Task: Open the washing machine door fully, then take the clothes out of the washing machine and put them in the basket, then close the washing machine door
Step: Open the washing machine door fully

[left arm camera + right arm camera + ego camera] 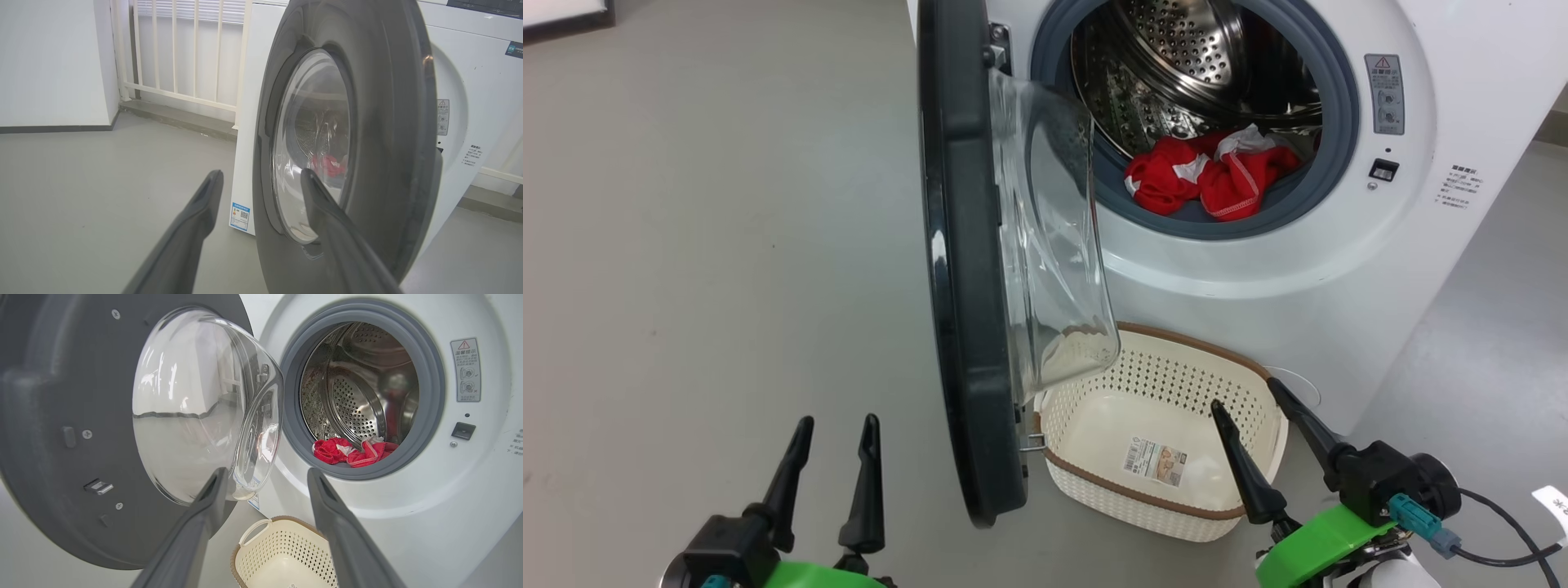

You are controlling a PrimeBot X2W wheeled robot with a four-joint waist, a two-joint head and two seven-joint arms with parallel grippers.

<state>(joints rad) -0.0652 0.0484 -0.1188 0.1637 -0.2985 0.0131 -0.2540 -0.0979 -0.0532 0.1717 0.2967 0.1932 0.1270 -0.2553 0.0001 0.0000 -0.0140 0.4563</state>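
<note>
Clothes (1213, 180), a red-and-white bundle, lie at the mouth of the steel drum (1176, 65), perhaps on its grey seal (1331, 139). Black-rimmed glass door (968, 269) hangs open just beside the cream perforated basket (1160, 425). Left gripper (839, 420) and right gripper (1245, 394) gape, empty.

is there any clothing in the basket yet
No, the basket holds just a sticker on its bottom, while the red clothes lie in the drum.

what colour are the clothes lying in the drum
Red with white patches: the clothes lie at the front lip of the drum. The head view shows them best.
</note>
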